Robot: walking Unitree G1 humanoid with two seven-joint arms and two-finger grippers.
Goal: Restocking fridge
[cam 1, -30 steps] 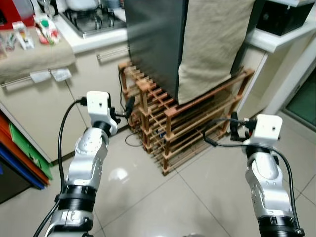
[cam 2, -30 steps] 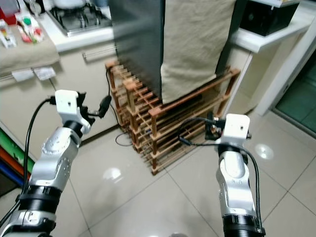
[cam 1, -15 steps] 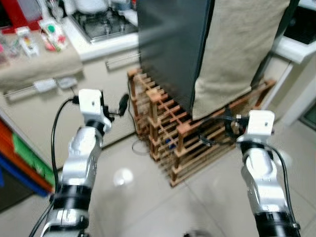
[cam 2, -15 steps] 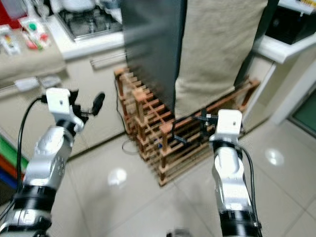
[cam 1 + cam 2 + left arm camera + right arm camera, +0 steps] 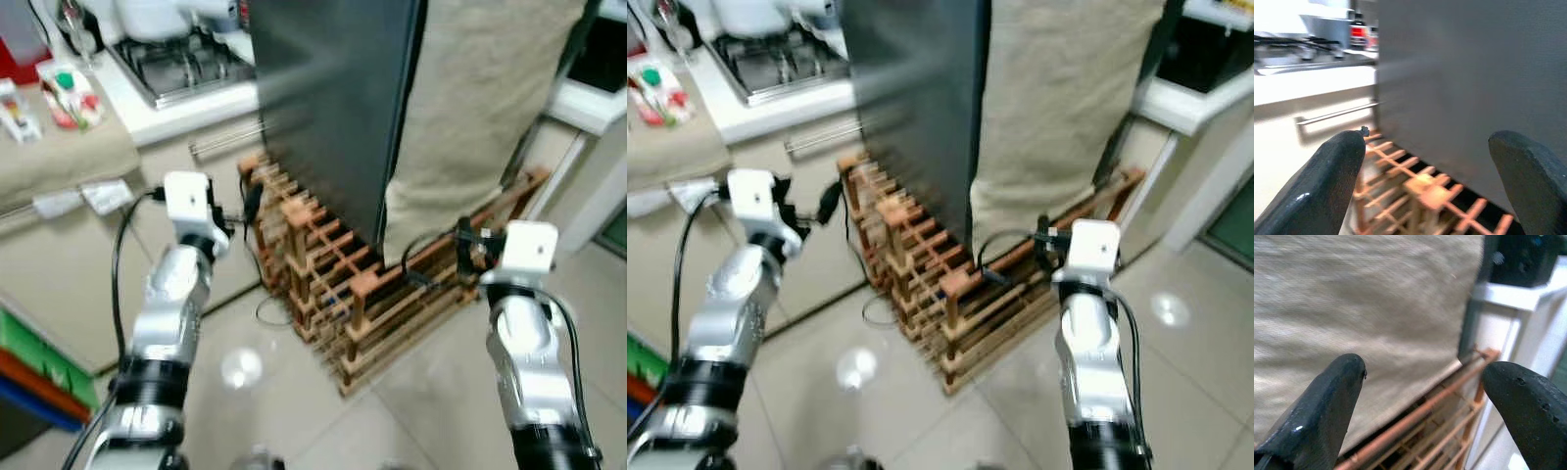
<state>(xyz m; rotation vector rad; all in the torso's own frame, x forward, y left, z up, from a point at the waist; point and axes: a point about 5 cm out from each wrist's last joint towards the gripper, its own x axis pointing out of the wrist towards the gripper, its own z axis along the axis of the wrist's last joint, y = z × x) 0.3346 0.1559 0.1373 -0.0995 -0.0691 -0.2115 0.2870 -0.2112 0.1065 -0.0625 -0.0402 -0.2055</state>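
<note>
Fridge dead ahead, between both tools, long axis upright.

Dark fridge standing on wooden rack, beige cloth draped over its front. Left tool released, aimed at the bare side panel; right tool released, aimed at the cloth. Both near, neither touching. Door edge probably nearer right.

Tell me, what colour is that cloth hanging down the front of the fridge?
The cloth is plain beige, like coarse linen. The right wrist view shows it best.
</note>
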